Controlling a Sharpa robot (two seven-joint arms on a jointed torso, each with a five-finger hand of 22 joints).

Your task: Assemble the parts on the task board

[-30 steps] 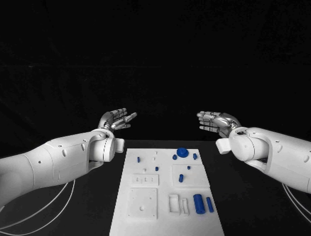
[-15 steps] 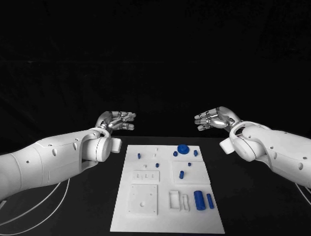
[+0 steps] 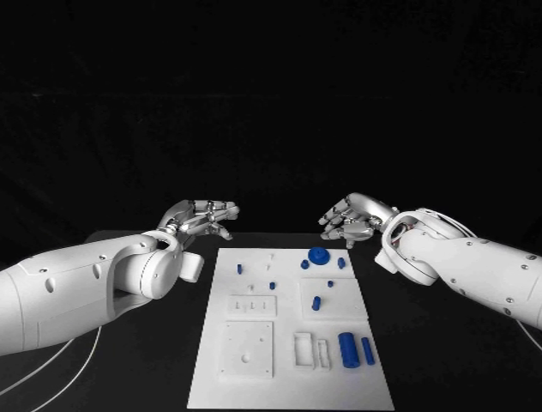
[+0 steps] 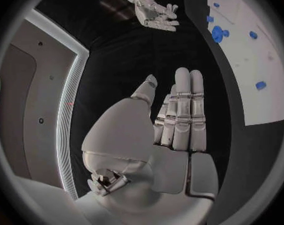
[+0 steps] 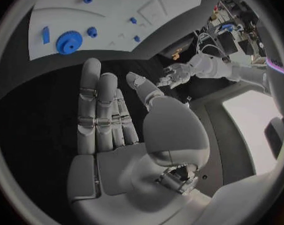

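Fingers (image 4: 182, 110) straight, both hands empty — beyond task board (image 3: 253, 378) far edge

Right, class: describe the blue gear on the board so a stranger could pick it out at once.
Start at the white task board in the middle of the black table, and go to its far end, the end nearest the two hands. The blue gear lies flat there, towards the robot's right. It is the widest round blue piece, toothed at its rim, while the blue parts beside it are much smaller.
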